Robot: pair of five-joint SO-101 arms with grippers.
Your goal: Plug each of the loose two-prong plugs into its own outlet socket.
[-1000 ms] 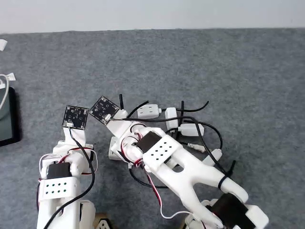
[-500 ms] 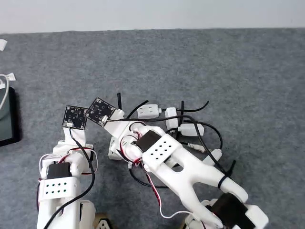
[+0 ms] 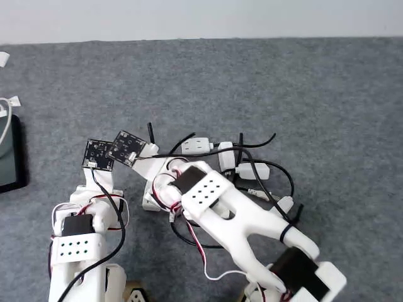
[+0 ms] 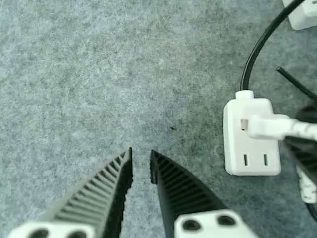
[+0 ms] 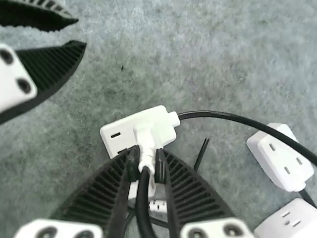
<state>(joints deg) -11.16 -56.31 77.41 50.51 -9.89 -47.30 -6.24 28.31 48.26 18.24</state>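
Right wrist view: right jaws pinch plug [image 5: 150, 130] (on outlet [image 5: 117, 135]); left jaws barely spread.

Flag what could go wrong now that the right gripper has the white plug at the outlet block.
1. The outlet block lies loose on the carpet, and the left gripper hovers apart from it. A push from the right gripper on the white plug may slide the block rather than seat the prongs.
2. The black cord runs close by the right gripper and might snag when that arm pulls back.
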